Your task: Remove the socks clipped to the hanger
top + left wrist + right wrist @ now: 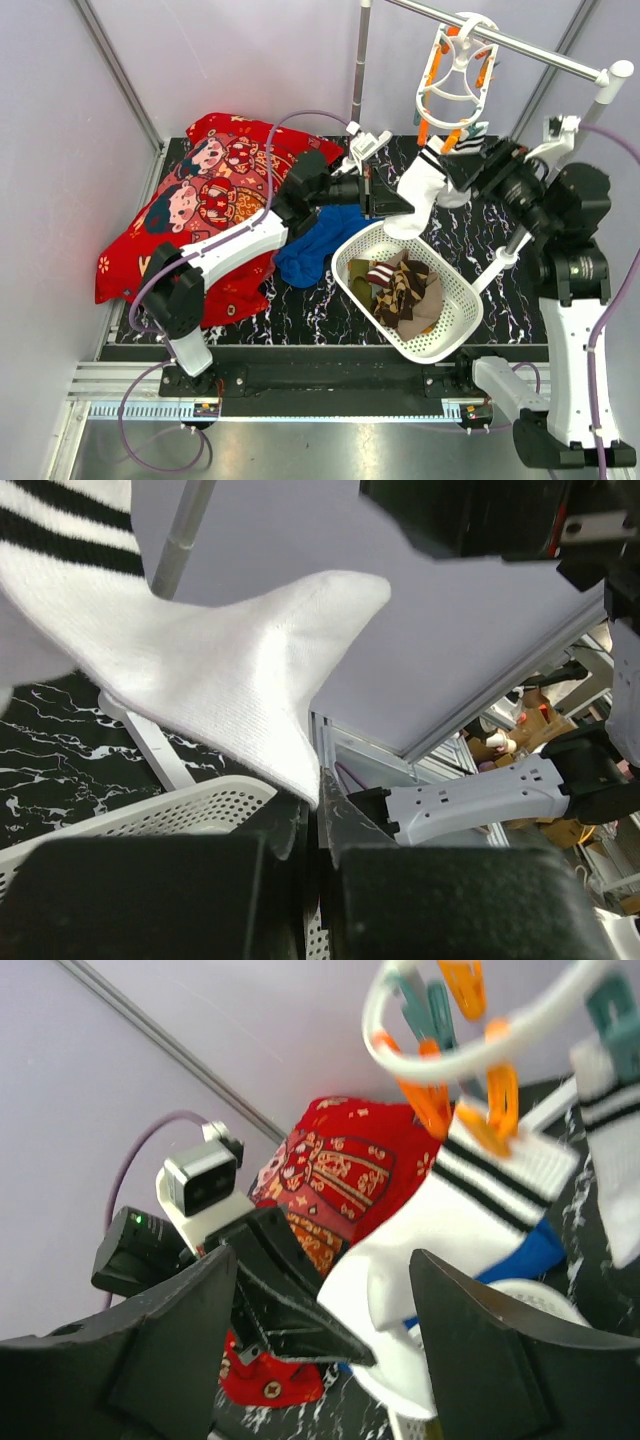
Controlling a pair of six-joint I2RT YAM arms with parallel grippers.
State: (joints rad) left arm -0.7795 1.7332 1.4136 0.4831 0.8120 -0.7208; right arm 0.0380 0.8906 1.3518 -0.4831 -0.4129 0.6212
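Left arm (235, 243) and right arm (575, 330), white links, black joints, purple cables (127, 1155), dark wedge-fingered right end effector (322, 1270)

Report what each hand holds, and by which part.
Left hand pinches the white sock at the tip of its lower foot end. Right hand is open and holds nothing.

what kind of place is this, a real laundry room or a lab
Most likely a robotics lab test cell: plain panel walls, robot arms bolted to a metal rail, and a clip hanger hung on a rod.
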